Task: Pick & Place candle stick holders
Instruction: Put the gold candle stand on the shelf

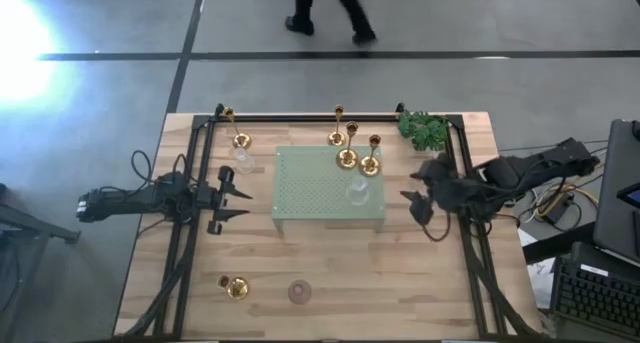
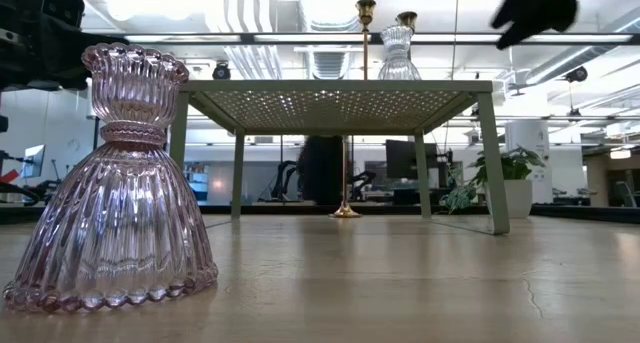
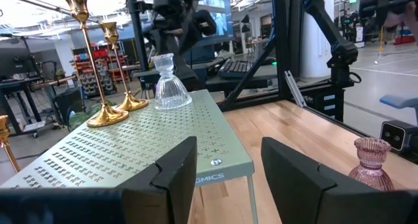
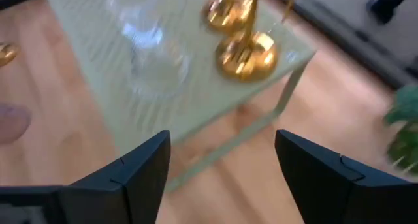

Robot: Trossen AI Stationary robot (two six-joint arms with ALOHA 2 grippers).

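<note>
The pale green perforated metal tray (image 3: 130, 152) reads "GMICS" on its left rim. On it, near its right edge, stand two gold-brass candle stick holders (image 1: 347, 159) and a clear glass one (image 1: 358, 192). The right gripper (image 1: 408, 205) hovers just beside that edge, jaws spread, empty. The left gripper (image 1: 243, 196) waits left of the tray, jaws apart, empty.

The right wrist view blurs the clear glass holder (image 4: 153, 57) on the tray (image 4: 196, 100).
</note>
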